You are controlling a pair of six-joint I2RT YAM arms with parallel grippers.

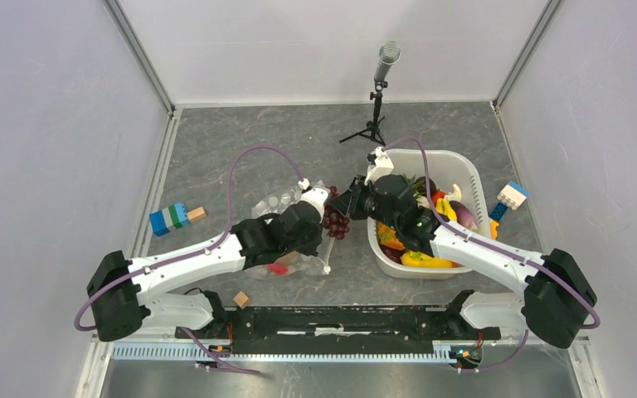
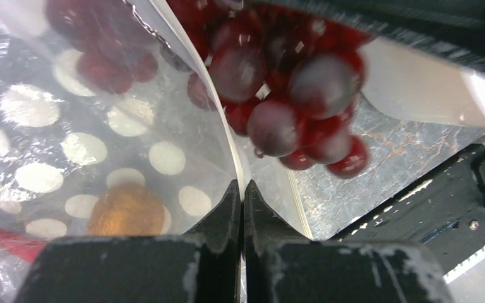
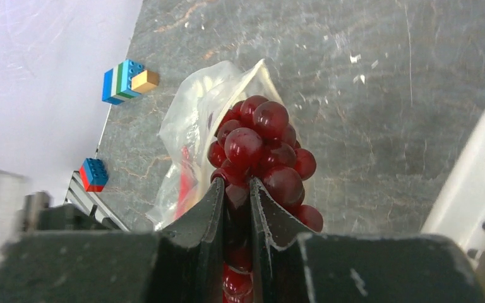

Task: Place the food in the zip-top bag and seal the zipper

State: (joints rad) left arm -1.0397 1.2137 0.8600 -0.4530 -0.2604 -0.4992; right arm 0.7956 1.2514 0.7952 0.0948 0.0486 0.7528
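The clear dotted zip-top bag lies on the table between the arms, a red piece and an orange-brown piece inside it. My left gripper is shut on the bag's mouth edge, on the white zipper strip, and holds the mouth up. My right gripper is shut on a bunch of dark red grapes and holds it at the bag's mouth. The grapes hang right beside the held edge in the left wrist view. More food fills the white basket.
Coloured blocks lie at the left and at the right wall. A small wooden cube sits near the front rail. A microphone on a tripod stands at the back. The basket is right of the bag.
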